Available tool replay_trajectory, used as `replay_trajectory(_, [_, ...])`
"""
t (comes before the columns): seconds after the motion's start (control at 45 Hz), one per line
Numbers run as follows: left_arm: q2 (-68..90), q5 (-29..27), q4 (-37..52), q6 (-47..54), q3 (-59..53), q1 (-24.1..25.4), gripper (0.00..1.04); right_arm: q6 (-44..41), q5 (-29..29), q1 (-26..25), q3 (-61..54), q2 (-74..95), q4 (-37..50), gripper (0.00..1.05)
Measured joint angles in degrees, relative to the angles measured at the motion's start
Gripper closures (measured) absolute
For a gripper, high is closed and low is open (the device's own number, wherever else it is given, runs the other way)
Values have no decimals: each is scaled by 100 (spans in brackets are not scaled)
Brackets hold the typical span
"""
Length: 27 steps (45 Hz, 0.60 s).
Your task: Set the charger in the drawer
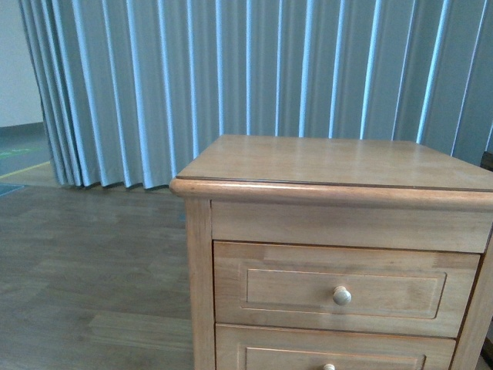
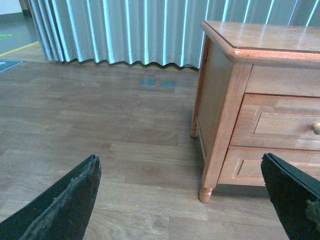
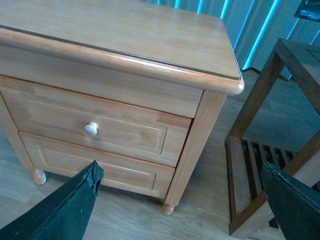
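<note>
The drawer (image 1: 345,289) is the upper of two in a light-brown wooden nightstand (image 1: 331,166); it is shut, its recessed front panel flush with the frame and its round pale knob (image 1: 342,295) at the panel's middle. The charger shows in none of the three views, so its place cannot be told. Just below the drawer sits the lower drawer (image 1: 335,351), also shut, with only the top of its own knob showing at the bottom edge of the front view. The right wrist view shows both drawer fronts whole, and alone shows a darker wooden rack (image 3: 272,150) with a slatted lower shelf standing just right of the nightstand. The left wrist view takes the nightstand from its left side, showing its side panel, turned feet and only the left part of the drawer fronts. The front view shows neither arm. The left end effector (image 2: 185,200) is open wide, its two dark fingers (image 2: 65,202) well apart and holding nothing, over bare wood-plank floor (image 2: 100,125) left of the nightstand. The right end effector (image 3: 182,207) is likewise spread wide and empty, in front of the drawers. Behind everything hangs a pleated blue-grey curtain (image 1: 231,69).
</note>
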Motion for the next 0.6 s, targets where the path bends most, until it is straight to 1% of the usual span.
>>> replay_trajectory(0.044, [0, 0, 0, 0, 0, 0, 6, 52, 33, 2, -11, 4, 28, 9])
replay_trajectory(0.111, [0, 0, 0, 0, 0, 0, 6, 527, 538, 131, -389, -48, 962, 21])
replay_trajectory(0.155, [0, -2, 0, 0, 0, 0, 6, 802, 671, 214, -619, -197, 1266, 32])
replay_trajectory(0.244, [0, 0, 0, 0, 0, 0, 6, 1029, 822, 376, -894, -494, 1290, 52])
replay_trajectory(0.311, [0, 0, 0, 0, 0, 0, 6, 1078, 894, 455, -1029, -649, 1257, 62])
replay_trajectory(0.333, [0, 0, 0, 0, 0, 0, 6, 1093, 927, 494, -1086, -732, 1231, 68])
replay_trajectory(0.4, [0, 0, 0, 0, 0, 0, 6, 1110, 979, 549, -1172, -870, 1185, 76])
replay_trajectory(0.422, [0, 0, 0, 0, 0, 0, 6, 1117, 1130, 651, -1220, -957, 1143, 82])
replay_trajectory(0.444, [0, 0, 0, 0, 0, 0, 6, 1126, 1397, 807, -1270, -1047, 1095, 87])
replay_trajectory(0.466, [0, -2, 0, 0, 0, 0, 6, 1134, 1486, 931, -1316, -1134, 1058, 92])
replay_trajectory(0.511, [0, 0, 0, 0, 0, 0, 6, 1134, 1482, 1073, -1390, -1287, 984, 103])
replay_trajectory(0.599, [0, -2, 0, 0, 0, 0, 6, 1141, 1515, 1108, -1497, -1550, 828, 103])
